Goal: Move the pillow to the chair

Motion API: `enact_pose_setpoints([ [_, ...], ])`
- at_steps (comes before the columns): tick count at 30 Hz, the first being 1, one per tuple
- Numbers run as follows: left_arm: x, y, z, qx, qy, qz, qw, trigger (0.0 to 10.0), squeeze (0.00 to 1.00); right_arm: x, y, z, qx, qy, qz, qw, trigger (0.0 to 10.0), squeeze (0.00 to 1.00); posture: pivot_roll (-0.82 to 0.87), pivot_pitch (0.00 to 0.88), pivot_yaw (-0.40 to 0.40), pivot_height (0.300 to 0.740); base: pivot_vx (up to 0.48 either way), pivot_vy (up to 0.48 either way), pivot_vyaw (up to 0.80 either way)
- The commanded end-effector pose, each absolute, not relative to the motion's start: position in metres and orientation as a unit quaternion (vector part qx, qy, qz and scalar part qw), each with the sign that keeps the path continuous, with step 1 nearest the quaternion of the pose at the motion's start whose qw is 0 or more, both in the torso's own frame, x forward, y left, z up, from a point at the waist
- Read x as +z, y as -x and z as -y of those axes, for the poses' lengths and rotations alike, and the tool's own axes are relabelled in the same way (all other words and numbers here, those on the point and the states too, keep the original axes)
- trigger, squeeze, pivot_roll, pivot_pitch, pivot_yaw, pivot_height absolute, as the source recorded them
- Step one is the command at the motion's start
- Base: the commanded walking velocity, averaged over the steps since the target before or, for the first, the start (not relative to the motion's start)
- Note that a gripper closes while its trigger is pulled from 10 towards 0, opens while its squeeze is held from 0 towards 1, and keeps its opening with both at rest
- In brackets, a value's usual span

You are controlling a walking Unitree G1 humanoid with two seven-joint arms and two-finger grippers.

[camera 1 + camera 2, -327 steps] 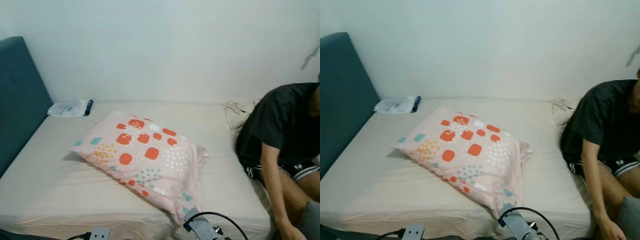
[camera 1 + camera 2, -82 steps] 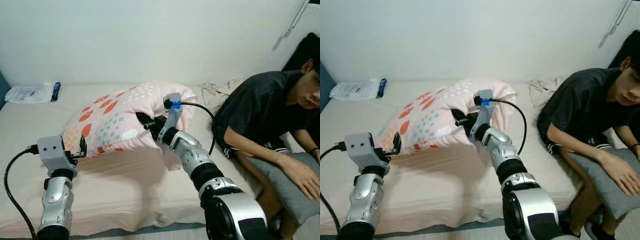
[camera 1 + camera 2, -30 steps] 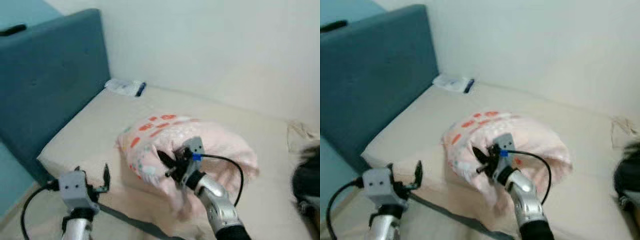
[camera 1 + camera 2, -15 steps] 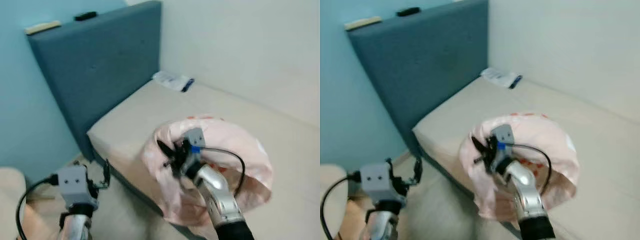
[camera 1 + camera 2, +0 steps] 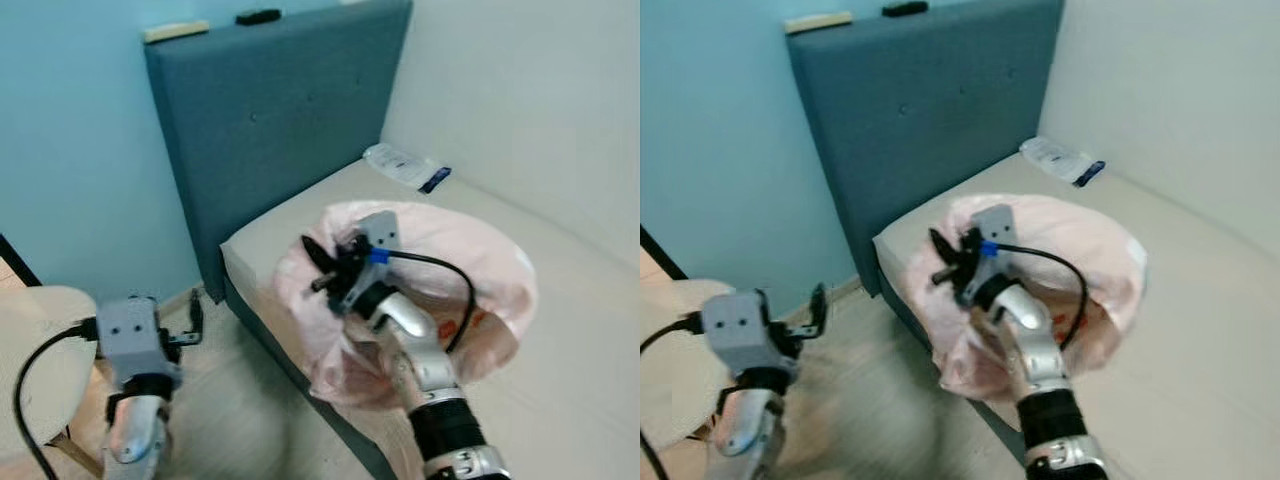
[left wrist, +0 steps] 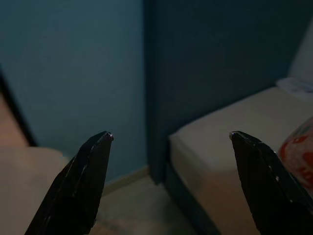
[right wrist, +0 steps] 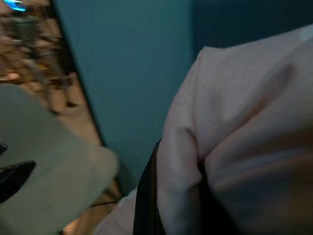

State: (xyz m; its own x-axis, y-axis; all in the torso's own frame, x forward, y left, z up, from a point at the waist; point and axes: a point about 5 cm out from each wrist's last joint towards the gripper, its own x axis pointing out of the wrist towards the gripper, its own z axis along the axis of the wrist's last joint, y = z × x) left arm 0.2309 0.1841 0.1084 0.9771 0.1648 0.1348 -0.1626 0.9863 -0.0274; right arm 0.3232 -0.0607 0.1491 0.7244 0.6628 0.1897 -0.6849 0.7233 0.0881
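The pink pillow with orange and teal spots hangs bunched over the bed's near corner. My right gripper is shut on a fold of it, and in the right wrist view pink fabric bulges between the fingers. The chair's pale beige seat lies low on the left. Just right of that seat my left gripper stands open and holds nothing; its wrist view shows both fingertips wide apart.
A teal headboard rises behind the beige bed, against a blue wall. A white packet lies at the bed's far side by the white wall. Wooden floor runs between chair and bed.
The whole view has swung left, bringing the headboard closer and the chair seat into sight. The pillow stays in my right gripper; the left gripper stays open.
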Motion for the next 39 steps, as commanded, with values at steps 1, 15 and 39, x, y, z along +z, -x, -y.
enact_pose_setpoints([
  [1,0.105,-0.230,-0.181,0.080,0.014,0.055,0.995,10.0,0.00,0.162,-0.319,0.051,0.398,-0.083,0.103,0.908,10.0,0.00,0.02,0.065,-0.068,0.740,0.000,0.000,0.78],
  [15,0.103,-0.232,-0.179,0.082,0.017,0.048,0.995,10.0,0.00,0.184,-0.306,0.037,0.468,-0.167,0.143,0.856,10.0,0.00,0.02,0.068,-0.069,0.740,0.000,0.000,0.78],
  [39,0.102,-0.233,-0.173,0.075,0.024,0.043,0.996,10.0,0.00,0.179,-0.306,0.037,0.474,-0.174,0.125,0.854,10.0,0.00,0.02,0.079,-0.070,0.740,0.000,0.000,0.77],
])
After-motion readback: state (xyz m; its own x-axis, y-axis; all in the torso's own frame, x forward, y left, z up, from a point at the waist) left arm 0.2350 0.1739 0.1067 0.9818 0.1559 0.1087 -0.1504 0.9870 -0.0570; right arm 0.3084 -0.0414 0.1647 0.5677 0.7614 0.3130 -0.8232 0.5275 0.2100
